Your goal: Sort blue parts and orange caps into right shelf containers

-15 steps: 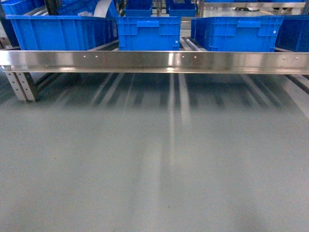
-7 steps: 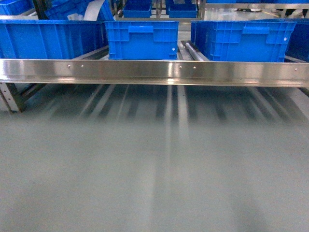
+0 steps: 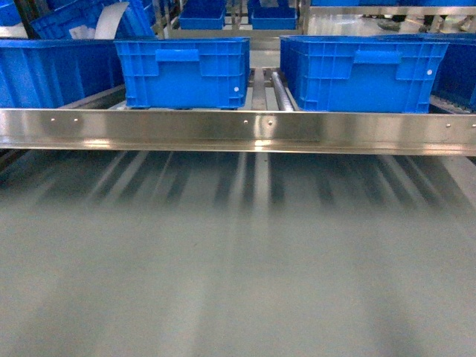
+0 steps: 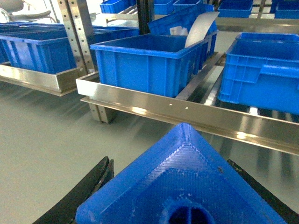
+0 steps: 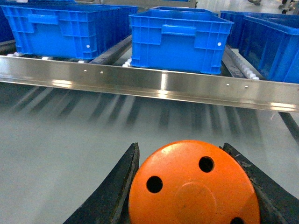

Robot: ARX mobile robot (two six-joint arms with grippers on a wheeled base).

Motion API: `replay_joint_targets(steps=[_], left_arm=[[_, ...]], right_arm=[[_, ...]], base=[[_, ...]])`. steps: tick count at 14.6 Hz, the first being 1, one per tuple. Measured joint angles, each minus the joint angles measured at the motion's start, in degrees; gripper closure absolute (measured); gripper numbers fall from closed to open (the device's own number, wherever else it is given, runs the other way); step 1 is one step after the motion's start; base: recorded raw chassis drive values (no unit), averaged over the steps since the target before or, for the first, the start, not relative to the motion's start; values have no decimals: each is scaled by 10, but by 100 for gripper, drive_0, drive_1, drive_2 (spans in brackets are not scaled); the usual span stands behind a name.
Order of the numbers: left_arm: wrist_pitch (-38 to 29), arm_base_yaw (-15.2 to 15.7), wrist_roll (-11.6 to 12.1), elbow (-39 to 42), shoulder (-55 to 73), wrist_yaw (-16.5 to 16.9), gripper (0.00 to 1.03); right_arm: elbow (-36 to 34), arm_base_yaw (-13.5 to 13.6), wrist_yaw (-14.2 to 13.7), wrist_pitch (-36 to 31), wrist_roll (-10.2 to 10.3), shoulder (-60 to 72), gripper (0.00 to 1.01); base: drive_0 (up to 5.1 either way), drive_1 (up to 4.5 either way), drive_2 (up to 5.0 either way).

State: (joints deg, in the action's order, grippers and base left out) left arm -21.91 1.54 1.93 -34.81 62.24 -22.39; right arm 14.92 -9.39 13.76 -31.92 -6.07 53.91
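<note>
In the left wrist view a blue part (image 4: 182, 186) with a round nub fills the bottom, and my left gripper (image 4: 168, 163) is shut on it, black fingers (image 4: 88, 186) at both sides. My right gripper (image 5: 181, 148) is shut on an orange cap (image 5: 187, 186), whose flat holed end faces the camera. Ahead runs the shelf with its shiny riveted rail (image 3: 238, 130). Blue containers (image 3: 186, 71) (image 3: 364, 71) stand on it behind the rail. Neither gripper shows in the head view.
Grey floor (image 3: 238, 260) lies between me and the rail. A perforated steel upright (image 4: 77, 32) stands at the shelf's left end. A white sheet (image 4: 198, 28) leans in a far crate. Roller tracks (image 3: 279, 85) run between the crates. More crates (image 5: 180, 39) sit deeper in.
In the head view the rail has dropped lower in the frame and the crates have slid left and grown larger. The shelf's left leg has left the view.
</note>
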Motion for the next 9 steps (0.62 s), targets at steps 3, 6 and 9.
replay_joint_targets(steps=[3, 6, 9], left_arm=[[-1, 0, 0, 0, 0, 0, 41], [0, -3, 0, 0, -1, 2, 41], [0, -2, 0, 0, -1, 1, 41]], right_arm=[[0, 0, 0, 0, 0, 0, 57], [0, 0, 0, 0, 0, 0, 57], [0, 0, -1, 0, 0, 0, 57]], base=[[313, 197, -487], [13, 416, -390], [23, 442, -395]])
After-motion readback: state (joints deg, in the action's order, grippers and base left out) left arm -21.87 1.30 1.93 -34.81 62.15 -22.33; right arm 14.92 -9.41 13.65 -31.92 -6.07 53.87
